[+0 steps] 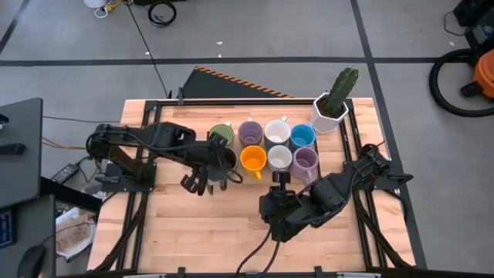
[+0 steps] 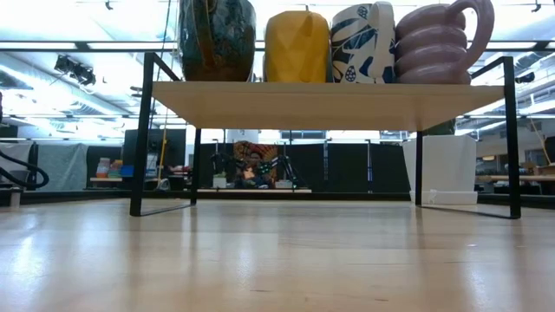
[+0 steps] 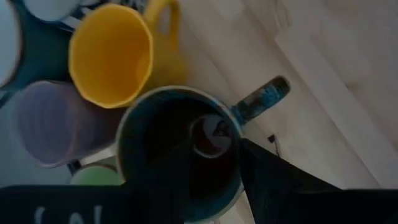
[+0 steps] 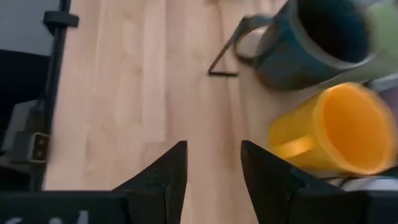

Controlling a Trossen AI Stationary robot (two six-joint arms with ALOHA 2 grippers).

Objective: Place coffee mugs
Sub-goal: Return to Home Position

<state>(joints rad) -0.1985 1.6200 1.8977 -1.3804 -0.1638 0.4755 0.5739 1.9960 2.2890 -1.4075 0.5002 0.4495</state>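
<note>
- Black fingers of L gripper (image 3: pixel 214 149) spread, released, astride rim of dark mug (image 3: pixel 158 121); mug looks set down.
- R gripper (image 4: pixel 213 144) parted, empty, over near table (image 1: pixel 201 232).
- Mugs (image 1: pixel 277 131) in two rows on far shelf (image 2: pixel 329 94); job prob. done.

The wooden table (image 4: pixel 124 93) lies under my right fingers (image 4: pixel 165 180) and my left fingers (image 3: pixel 273 186). A shelf (image 2: pixel 329 104) on black legs stands on it, near both. A white planter (image 1: pixel 326 117) holding a cactus (image 1: pixel 343 83) stands beyond my right fingers, off to their right. An orange vacuum (image 1: pixel 486 73) sits farther right on the grey floor (image 1: pixel 77 38). A black desk (image 1: pixel 19 139) is well left of my left fingers.
</note>
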